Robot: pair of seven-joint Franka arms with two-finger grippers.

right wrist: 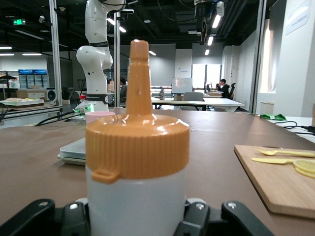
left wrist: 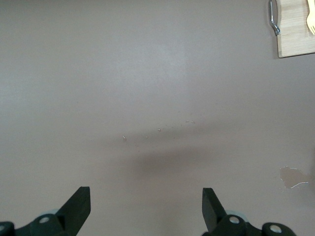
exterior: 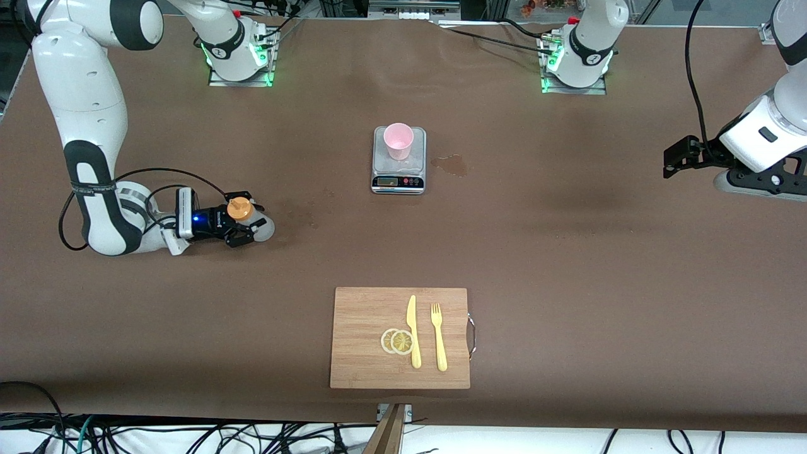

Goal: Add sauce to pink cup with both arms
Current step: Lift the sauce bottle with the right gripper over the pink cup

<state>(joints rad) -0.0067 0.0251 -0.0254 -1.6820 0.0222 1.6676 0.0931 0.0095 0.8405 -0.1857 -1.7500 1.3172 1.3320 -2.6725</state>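
Observation:
The sauce's squeeze bottle (exterior: 247, 217), whitish with an orange nozzle cap, stands upright on the table toward the right arm's end. My right gripper (exterior: 244, 224) reaches in low and level, with a finger pressed against each side of the bottle body (right wrist: 138, 196). The pink cup (exterior: 398, 140) sits on a small silver scale (exterior: 398, 180) at mid-table, and shows past the bottle (right wrist: 100, 117). My left gripper (exterior: 678, 157) hangs open over bare table at the left arm's end, its fingers (left wrist: 81, 201) wide apart with nothing between them.
A wet stain (exterior: 451, 165) marks the table beside the scale. A wooden cutting board (exterior: 365, 315) with a yellow knife, a yellow fork and two lemon slices lies nearer the front camera. Its corner shows in the left wrist view (left wrist: 295, 39).

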